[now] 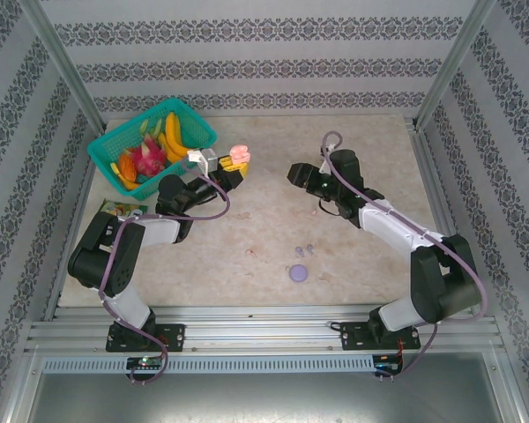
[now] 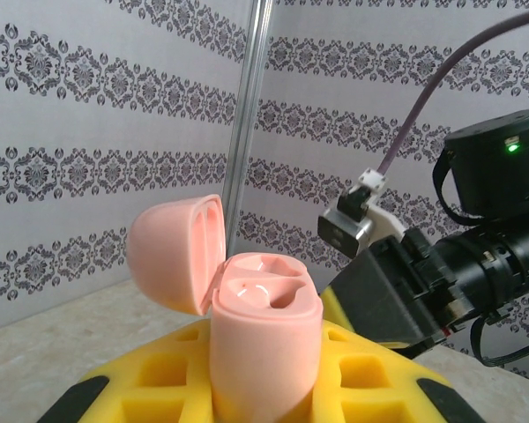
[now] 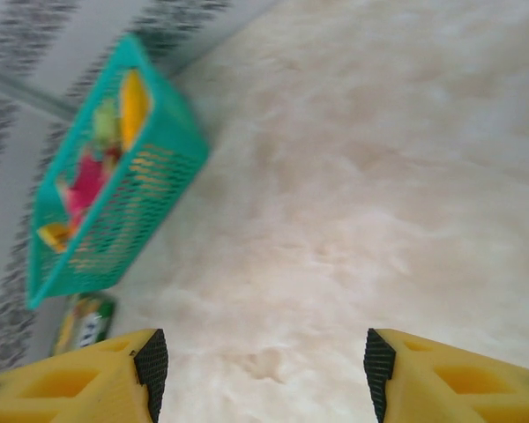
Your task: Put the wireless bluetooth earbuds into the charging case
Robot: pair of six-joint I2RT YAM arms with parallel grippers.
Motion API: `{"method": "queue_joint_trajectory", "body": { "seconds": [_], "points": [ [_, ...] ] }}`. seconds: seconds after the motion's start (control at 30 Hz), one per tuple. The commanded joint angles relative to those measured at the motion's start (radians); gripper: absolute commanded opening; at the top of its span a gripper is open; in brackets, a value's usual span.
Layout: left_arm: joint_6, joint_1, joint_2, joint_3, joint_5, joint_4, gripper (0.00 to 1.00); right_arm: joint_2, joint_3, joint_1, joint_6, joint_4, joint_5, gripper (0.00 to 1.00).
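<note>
My left gripper (image 1: pixel 230 170) is shut on the pale pink charging case (image 1: pixel 239 157), holding it upright above the table near the basket. In the left wrist view the case body (image 2: pixel 264 339) stands between my yellow fingers (image 2: pixel 150 388) with its lid (image 2: pixel 172 251) flipped open to the left. Glossy pink shapes sit in its wells; I cannot tell whether they are earbuds. My right gripper (image 1: pixel 294 173) hovers just to its right, open and empty (image 3: pixel 264 370). Two lilac earbuds (image 1: pixel 305 251) lie on the table beside a round lilac case (image 1: pixel 298 273). A tiny pink speck (image 1: pixel 249 253) lies to their left.
A teal basket (image 1: pixel 198 132) of toy fruit stands at the back left, also in the right wrist view as the basket (image 3: pixel 150 203). A green packet (image 1: pixel 119 208) lies by the left arm. Metal frame posts and patterned walls ring the table (image 1: pixel 379 159).
</note>
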State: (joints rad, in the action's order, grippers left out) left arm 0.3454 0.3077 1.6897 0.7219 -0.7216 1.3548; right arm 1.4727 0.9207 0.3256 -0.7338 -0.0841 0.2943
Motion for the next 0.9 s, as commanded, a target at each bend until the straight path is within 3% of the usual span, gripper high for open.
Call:
{"method": "queue_joint_trajectory", "body": {
  "seconds": [0.0,0.43,0.87],
  "points": [
    [0.000,0.008,-0.023,-0.005,0.006,0.055,0.00,0.029,-0.009,-0.042,-0.015,0.149,-0.097,0.63],
    [0.001,0.008,-0.037,-0.004,0.004,0.034,0.00,0.247,0.013,-0.058,-0.022,0.157,-0.064,0.67],
    [0.000,0.008,-0.032,-0.013,0.013,0.052,0.00,0.322,0.064,0.038,-0.030,0.135,-0.001,0.64]
  ]
}}
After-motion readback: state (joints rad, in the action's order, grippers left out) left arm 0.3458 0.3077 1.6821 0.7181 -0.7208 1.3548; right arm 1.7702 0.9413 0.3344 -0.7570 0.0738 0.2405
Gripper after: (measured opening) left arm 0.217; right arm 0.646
